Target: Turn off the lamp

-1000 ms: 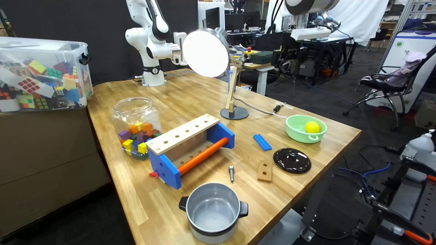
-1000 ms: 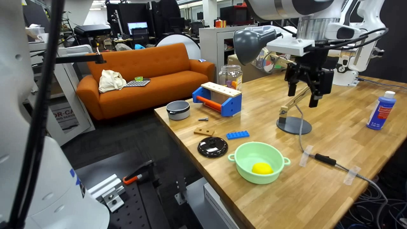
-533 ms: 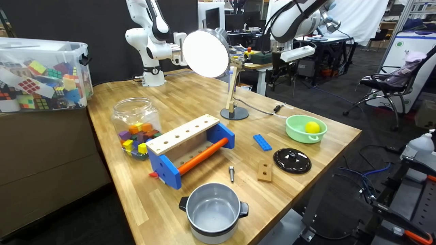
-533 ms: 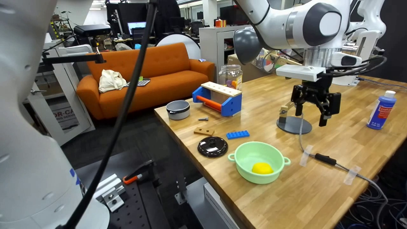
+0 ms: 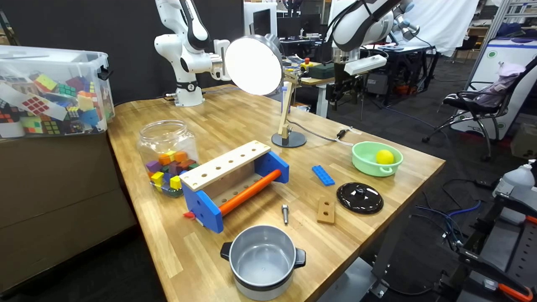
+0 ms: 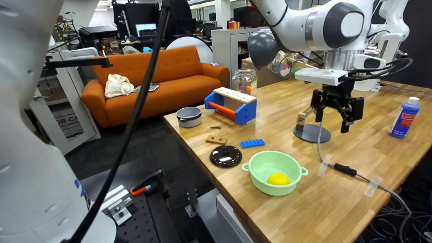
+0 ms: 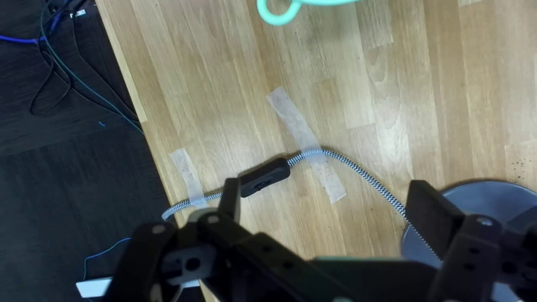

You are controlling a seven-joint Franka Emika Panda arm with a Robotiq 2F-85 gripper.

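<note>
The desk lamp's shade (image 5: 254,66) glows bright white in an exterior view. Its grey back (image 6: 261,50) and round dark base (image 6: 312,133) show in an exterior view. A braided cord (image 7: 363,173) runs from the base to a black inline switch (image 7: 266,177), held down by tape on both sides. The switch also shows in both exterior views (image 6: 345,169) (image 5: 342,134). My gripper (image 6: 332,122) is open and empty, above the table beside the lamp base. In the wrist view, the gripper (image 7: 325,184) has its left finger overlapping the switch's near end and its right finger overlapping the lamp base.
A green bowl (image 6: 260,165) with a yellow ball (image 6: 278,179) stands near the switch. A blue bottle (image 6: 405,118) stands by the table edge. A black lid (image 6: 225,156), a blue brick (image 6: 252,143), a toy toolbox (image 6: 245,112) and a pot (image 6: 189,116) lie further along.
My gripper has come down towards the table beside the lamp base, mostly in the first half second, and has barely moved since. It stays open. The lamp stays lit.
</note>
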